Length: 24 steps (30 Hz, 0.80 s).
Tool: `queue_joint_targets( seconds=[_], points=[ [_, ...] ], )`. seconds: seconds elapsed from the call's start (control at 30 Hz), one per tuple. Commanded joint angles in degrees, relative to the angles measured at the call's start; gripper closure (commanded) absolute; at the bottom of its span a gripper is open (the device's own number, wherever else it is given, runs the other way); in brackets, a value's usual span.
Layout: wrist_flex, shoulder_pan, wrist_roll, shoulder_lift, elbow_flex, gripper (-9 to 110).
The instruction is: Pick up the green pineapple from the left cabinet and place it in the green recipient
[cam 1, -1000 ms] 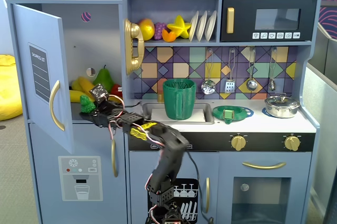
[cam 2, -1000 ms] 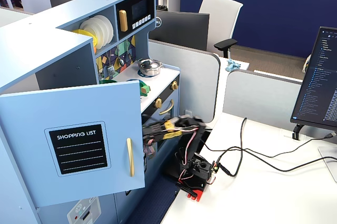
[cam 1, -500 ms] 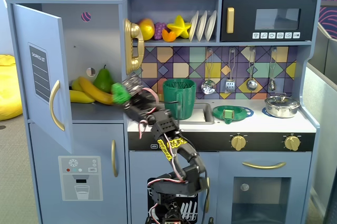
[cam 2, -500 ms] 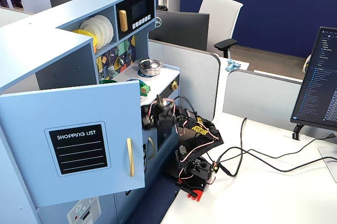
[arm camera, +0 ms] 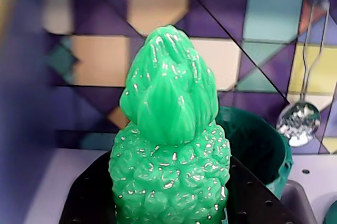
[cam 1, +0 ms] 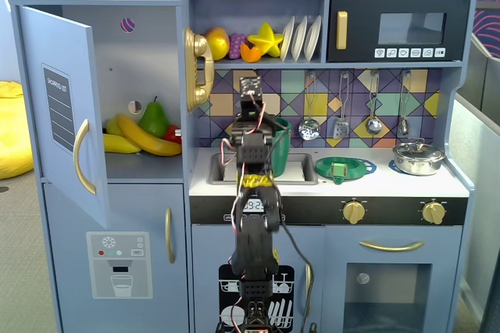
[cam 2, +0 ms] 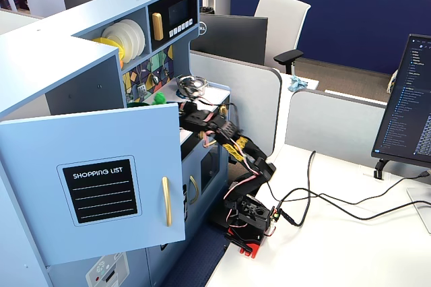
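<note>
Clamped upright in the gripper, the green pineapple hangs over the toy kitchen's counter, just short of the green recipient standing behind it, leaf tip up, apparently for a clean drop. The left cabinet stands open.

Read "SHOPPING LIST" in white capitals on the dark label of the left cabinet's open door, with blank ruled lines beneath. Made out digits on the small clock display under the worktop's front edge, too blurred to read.
</note>
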Motion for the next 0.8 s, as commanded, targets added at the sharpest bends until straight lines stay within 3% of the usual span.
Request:
queue_joint_targets(
  seconds=[0.0, 0.2, 0.33, 0.47, 0.77],
  points=[
    [-4.0, 2.2, 1.5, -9.2, -10.2, 101],
    [-6.5, 1.8, -0.6, -22.1, -20.5, 101],
    [-5.4, 1.7, 0.1, -27.9, -25.8, 81],
    [-4.9, 1.8, 1.6, -32.3, -29.4, 69],
    [-4.0, 3.1, 0.3, -29.1, -27.6, 72]
  ],
)
